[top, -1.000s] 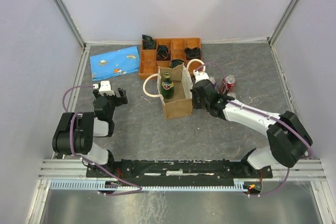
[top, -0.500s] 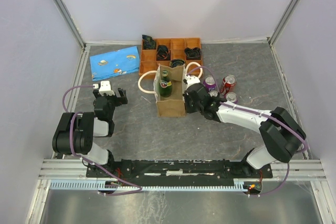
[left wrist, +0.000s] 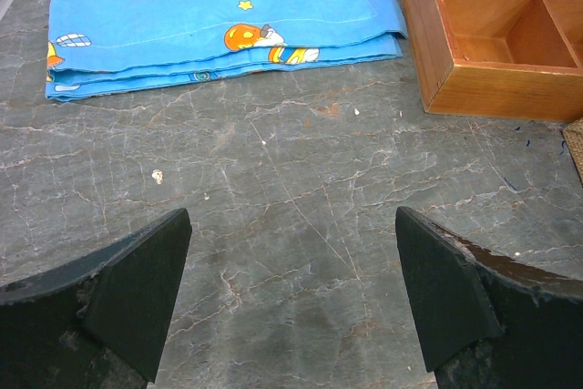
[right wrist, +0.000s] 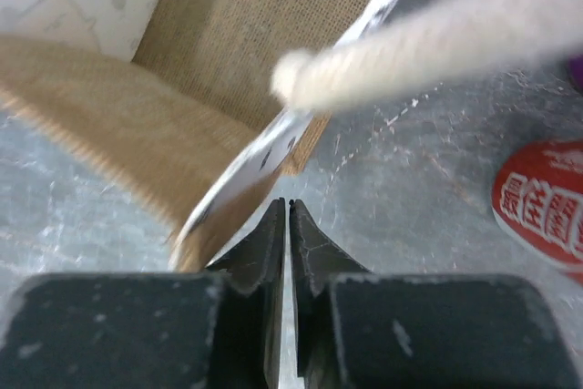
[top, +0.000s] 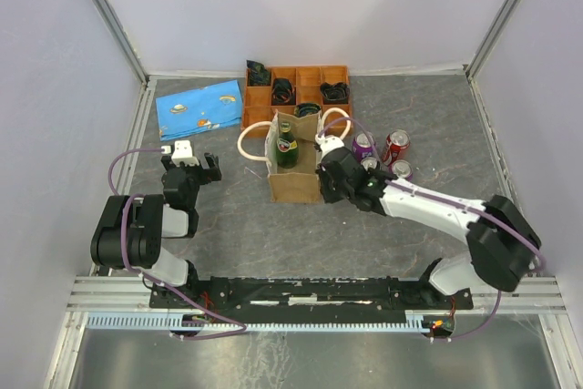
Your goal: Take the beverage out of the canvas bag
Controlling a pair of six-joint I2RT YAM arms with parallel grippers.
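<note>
Beside the canvas bag (top: 294, 186), the right claw (right wrist: 288, 214), clenched empty, has nudged it leftward; the bottle (top: 286, 145) stands inside, untaken.

Left arm (top: 137, 230) folded near its base, left gripper (left wrist: 291, 230) spread wide, right arm (top: 428, 207) reaching forward and left, right gripper (right wrist: 288, 205) nearly closed.

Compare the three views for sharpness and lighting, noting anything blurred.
Top external: evenly lit, sharp, no harsh shadow around the canvas bag. Left wrist: crisp, the grey table veins and blue pouch print clear. Right wrist: too close, so the cream handle and nearer bag edge smear out of focus; the red can is soft.
</note>
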